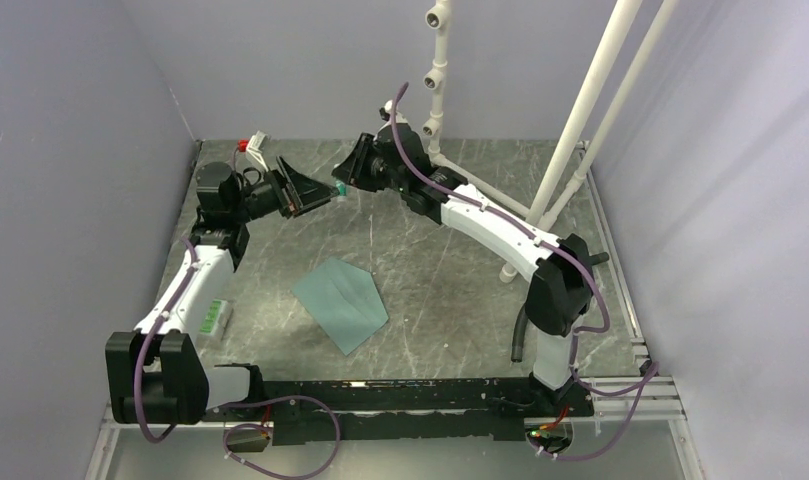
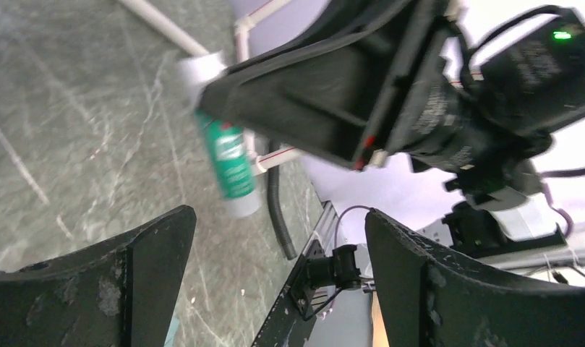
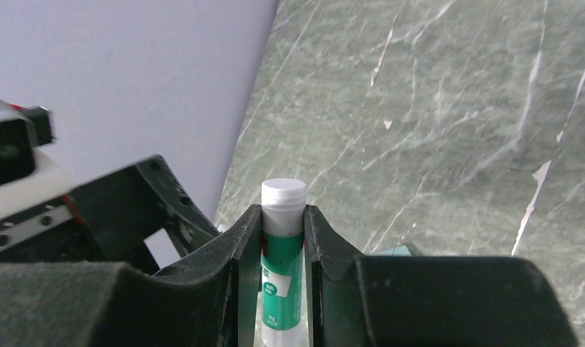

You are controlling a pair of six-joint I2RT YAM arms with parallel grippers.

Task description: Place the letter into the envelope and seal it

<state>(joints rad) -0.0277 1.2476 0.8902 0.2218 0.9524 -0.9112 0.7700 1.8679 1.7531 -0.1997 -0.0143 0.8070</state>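
Teal envelope [image 1: 342, 302] lies flat mid-tabletop, towards the near edge; whether anything is inside cannot be seen. Above the far half, the right pincer [image 3: 283, 217] clamps a white-capped green-and-white tube [image 3: 283, 249]. The left pincer [image 2: 278, 217] faces it, jaws spread wide, holding nothing

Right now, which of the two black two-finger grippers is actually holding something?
The right gripper: its fingers clamp a small green-and-white cylindrical tube with a white cap. The left gripper stands wide open and empty, facing it.
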